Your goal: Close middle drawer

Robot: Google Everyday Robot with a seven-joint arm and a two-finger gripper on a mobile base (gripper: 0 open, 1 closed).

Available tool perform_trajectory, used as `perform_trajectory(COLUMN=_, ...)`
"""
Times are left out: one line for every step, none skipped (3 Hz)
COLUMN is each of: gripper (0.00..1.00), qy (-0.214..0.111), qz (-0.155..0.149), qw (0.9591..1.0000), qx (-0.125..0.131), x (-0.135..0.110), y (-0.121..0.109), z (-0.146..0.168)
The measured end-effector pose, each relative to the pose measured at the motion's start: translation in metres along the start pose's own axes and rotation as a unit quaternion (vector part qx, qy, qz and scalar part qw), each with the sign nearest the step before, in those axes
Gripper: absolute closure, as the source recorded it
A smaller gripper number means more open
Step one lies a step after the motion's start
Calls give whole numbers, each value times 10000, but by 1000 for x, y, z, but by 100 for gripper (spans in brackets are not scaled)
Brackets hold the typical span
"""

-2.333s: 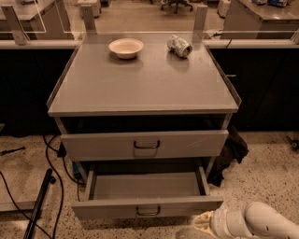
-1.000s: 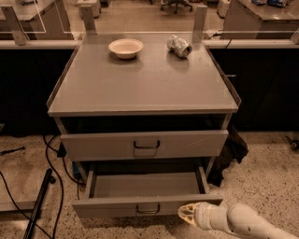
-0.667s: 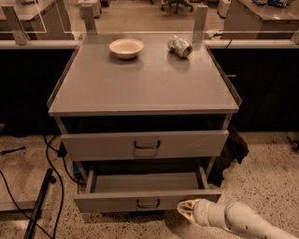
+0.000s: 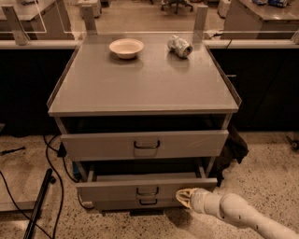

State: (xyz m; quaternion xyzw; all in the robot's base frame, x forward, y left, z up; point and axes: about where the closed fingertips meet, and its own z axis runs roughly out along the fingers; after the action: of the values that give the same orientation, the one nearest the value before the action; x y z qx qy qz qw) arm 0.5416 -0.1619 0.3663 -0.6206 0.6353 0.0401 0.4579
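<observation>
Middle drawer [image 4: 117,190]: grey painted metal, matt, smooth; dark loop handle.
Counter [image 4: 140,84]: same grey metal, dull sheen.
Bowl [image 4: 126,47]: pale, smooth, faint gloss.
Gripper [image 4: 183,198], at right part of middle drawer front: cream, plastic-looking.
Arm [image 4: 233,211]: white glossy shell.
Floor [image 4: 264,158]: speckled, stone-like.

Single view. Set in front of cabinet [image 4: 140,84], higher than its top, facing it, tilted down. Near: filled mostly by cabinet, floor [image 4: 271,168] along bottom, desks [image 4: 261,14] beyond at top. Gripper [image 4: 183,198] low right, at middle drawer [image 4: 107,190] front.
</observation>
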Motion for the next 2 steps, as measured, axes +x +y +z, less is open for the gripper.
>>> perform_trajectory(gripper=100, qy=-7, qz=-32, qw=9999, qx=107, x=3, y=-17, z=12)
perform_trajectory(gripper=100, qy=-83, qz=-45, qw=9997, qx=205, x=4, y=-35, z=30)
